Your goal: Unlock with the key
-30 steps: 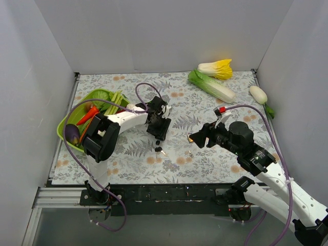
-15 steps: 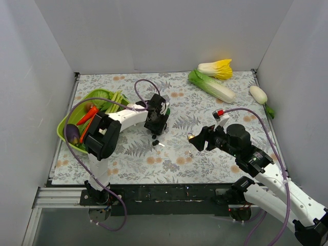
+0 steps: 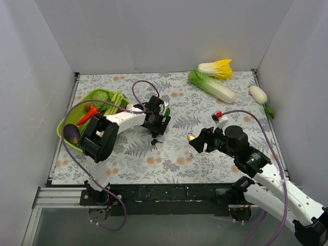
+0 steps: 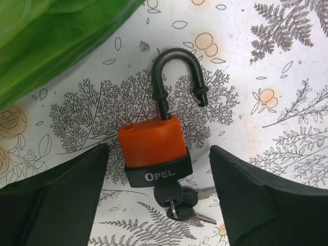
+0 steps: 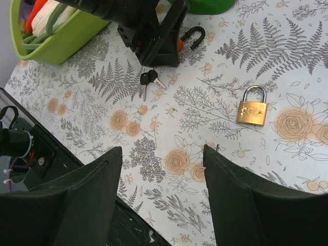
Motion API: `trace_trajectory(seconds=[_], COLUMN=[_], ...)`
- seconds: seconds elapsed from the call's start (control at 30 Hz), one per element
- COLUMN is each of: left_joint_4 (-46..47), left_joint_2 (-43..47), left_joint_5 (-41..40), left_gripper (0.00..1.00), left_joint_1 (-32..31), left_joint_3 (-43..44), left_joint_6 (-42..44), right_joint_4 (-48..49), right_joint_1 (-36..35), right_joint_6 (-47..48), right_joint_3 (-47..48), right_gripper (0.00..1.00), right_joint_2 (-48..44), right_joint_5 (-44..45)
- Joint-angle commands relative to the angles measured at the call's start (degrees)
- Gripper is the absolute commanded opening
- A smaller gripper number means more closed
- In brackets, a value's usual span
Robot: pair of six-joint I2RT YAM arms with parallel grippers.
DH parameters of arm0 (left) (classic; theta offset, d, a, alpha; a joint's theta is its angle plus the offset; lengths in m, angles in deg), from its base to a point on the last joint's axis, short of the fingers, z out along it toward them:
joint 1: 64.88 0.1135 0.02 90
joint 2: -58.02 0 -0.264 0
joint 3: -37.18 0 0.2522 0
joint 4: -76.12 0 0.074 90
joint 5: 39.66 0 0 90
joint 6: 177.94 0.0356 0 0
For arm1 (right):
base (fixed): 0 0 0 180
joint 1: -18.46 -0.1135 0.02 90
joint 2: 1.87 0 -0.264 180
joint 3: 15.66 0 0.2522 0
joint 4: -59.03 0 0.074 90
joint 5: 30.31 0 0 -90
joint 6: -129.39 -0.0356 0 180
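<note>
On the fern-print cloth [image 4: 287, 61], left claw [image 4: 158, 154] and right claw [image 5: 163, 154] gape; orange padlock [image 4: 152, 143] reads OPEL.

The top view looks down on the whole table [image 3: 128, 159] from high at its near edge, the left wrist view sits close over the orange padlock [image 4: 152, 148] and keys [image 4: 174, 197], and the farther right wrist view shows both at upper centre.

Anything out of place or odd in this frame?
The orange padlock, flat between the open fingers of the left gripper, has its shackle popped: one leg hangs free of the body, with the keys in its keyhole. The brass padlock lies shut. Nothing spilled or damaged.
</note>
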Motion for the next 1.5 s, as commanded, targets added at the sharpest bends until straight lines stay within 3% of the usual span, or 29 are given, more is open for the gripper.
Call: trace_trajectory(seconds=[0.0, 0.1, 0.33, 0.5, 0.73, 1.13, 1.47], left_joint_4=[3.05, 6.39, 14.21, 19.83, 24.5, 24.77, 24.77], left_joint_2=[6.16, 10.38, 21.98, 29.63, 30.6, 34.3, 32.89], left_joint_5=[1.79, 2.67, 4.69, 11.7, 18.56, 19.02, 21.56], left_gripper=[0.84, 0.98, 0.98, 0.98, 0.98, 0.98, 0.98], left_joint_1=[0.53, 0.44, -0.96, -1.05, 0.61, 0.53, 0.62], left_joint_3=[-3.44, -5.81, -10.03, -8.81, -10.02, -14.51, -14.51], left_joint_6=[0.42, 0.42, 1.12, -2.21, -7.93, -8.37, -10.39], right_joint_4=[1.28, -0.12, -4.69, -6.8, -4.18, 5.76, 11.56], right_joint_1=[0.2, 0.2, 0.2, 0.11, -0.85, -2.17, -2.26], right_joint_6=[-0.19, 0.51, 2.18, 3.41, 1.75, -1.94, -4.41], right_joint_3=[0.18, 0.62, 1.77, 2.12, 0.89, -3.94, -9.92], right_gripper=[0.71, 0.71, 0.68, 0.65, 0.58, 0.54, 0.49], right_joint_2=[-0.67, -0.84, 0.03, 2.75, 10.48, 22.17, 23.15], right_joint_5=[1.98, 3.83, 10.59, 12.1, 10.69, 6.91, 6.47])
